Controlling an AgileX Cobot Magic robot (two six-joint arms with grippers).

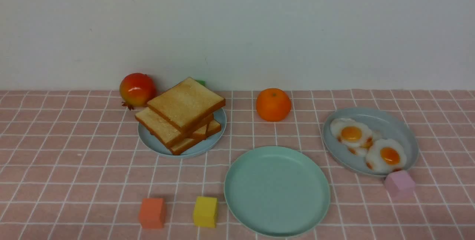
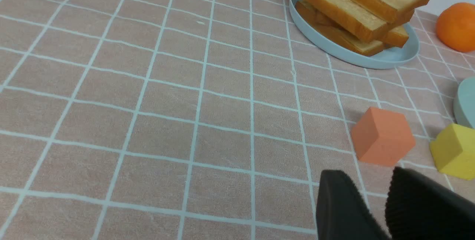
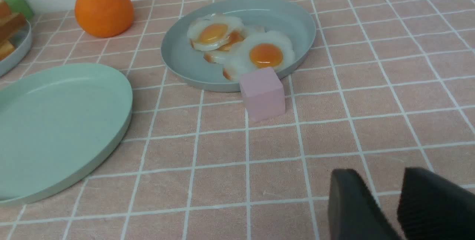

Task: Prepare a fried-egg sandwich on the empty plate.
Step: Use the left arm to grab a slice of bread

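Note:
The empty mint-green plate lies front centre and shows in the right wrist view as well. A stack of toast slices rests on a pale blue plate at the back left. Overlapping fried eggs lie on a grey-blue plate at the right. Neither arm appears in the front view. My left gripper hovers open over bare cloth, near the orange cube, with nothing between its fingers. My right gripper is open and holds nothing, on the near side of the pink cube and the eggs.
A pomegranate and an orange sit near the back wall. An orange cube and a yellow cube stand left of the mint plate. A pink cube touches the egg plate's front rim. A green piece peeks from behind the toast.

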